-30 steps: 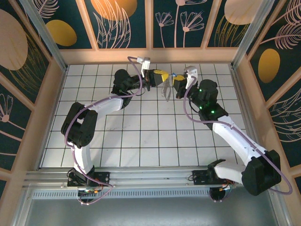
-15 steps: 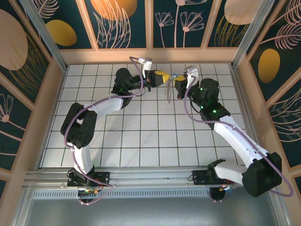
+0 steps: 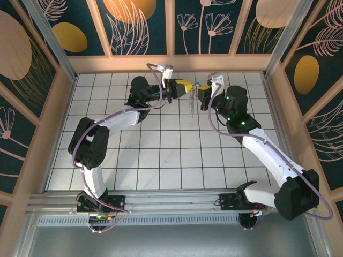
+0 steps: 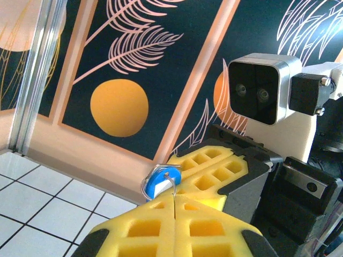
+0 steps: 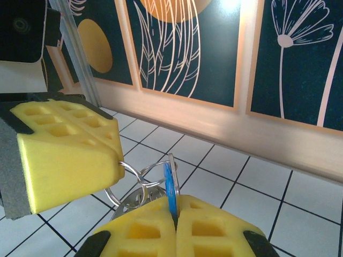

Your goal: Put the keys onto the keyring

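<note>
Both grippers meet above the far middle of the floor. My left gripper (image 3: 187,89) (image 4: 174,199) is shut on the keyring (image 5: 122,170), a thin silver wire ring (image 4: 172,184) pinched between its yellow foam pads. My right gripper (image 3: 201,92) (image 5: 175,206) is shut on the blue head of the keys (image 5: 170,182) (image 4: 158,182) (image 3: 196,85). In the right wrist view a second wire loop (image 5: 155,163) passes through the key's head and links with the held ring. A pale metal piece (image 5: 130,202) (image 3: 191,105) dangles below.
White tiled floor (image 3: 161,155) lies under the arms, with a wooden rim and patterned dark wall panels (image 3: 203,27) just behind the grippers. The right wrist camera housing (image 4: 261,88) faces my left gripper at close range. Purple cables (image 3: 214,126) trail along both arms.
My right gripper has stayed in place. The dangling metal piece has swung a little right. The left arm is nearly still.
</note>
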`<state>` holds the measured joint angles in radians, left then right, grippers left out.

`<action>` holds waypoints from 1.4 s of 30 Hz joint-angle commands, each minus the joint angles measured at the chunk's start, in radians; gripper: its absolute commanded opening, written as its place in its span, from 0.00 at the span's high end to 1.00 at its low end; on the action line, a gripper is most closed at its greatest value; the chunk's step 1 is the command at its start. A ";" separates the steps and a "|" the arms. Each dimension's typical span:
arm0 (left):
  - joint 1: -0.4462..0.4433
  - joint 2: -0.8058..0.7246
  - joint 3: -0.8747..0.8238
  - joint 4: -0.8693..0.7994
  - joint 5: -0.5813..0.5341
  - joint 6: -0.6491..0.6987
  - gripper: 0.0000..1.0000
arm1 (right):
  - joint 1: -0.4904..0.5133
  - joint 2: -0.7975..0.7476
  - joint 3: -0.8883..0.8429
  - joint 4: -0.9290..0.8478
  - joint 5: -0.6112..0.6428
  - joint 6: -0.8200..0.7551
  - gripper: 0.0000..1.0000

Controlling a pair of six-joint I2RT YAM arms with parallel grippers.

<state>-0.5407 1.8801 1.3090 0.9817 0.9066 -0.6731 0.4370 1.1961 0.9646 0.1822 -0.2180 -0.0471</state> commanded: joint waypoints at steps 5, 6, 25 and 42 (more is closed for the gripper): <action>0.001 -0.044 0.027 0.017 0.028 0.017 1.00 | 0.012 0.026 0.048 0.024 0.008 -0.012 1.00; 0.001 -0.044 0.027 0.017 0.028 0.017 1.00 | 0.015 0.030 0.049 0.023 0.008 -0.011 1.00; 0.001 -0.048 0.002 0.015 0.019 0.028 1.00 | -0.019 0.003 0.048 0.012 0.055 -0.007 1.00; 0.001 -0.049 -0.009 0.037 -0.018 0.010 0.89 | -0.048 0.015 0.079 -0.009 0.017 0.012 1.00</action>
<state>-0.5369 1.8801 1.3090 0.9649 0.8810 -0.6605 0.4126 1.2049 0.9833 0.1581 -0.2295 -0.0463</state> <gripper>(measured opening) 0.064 0.047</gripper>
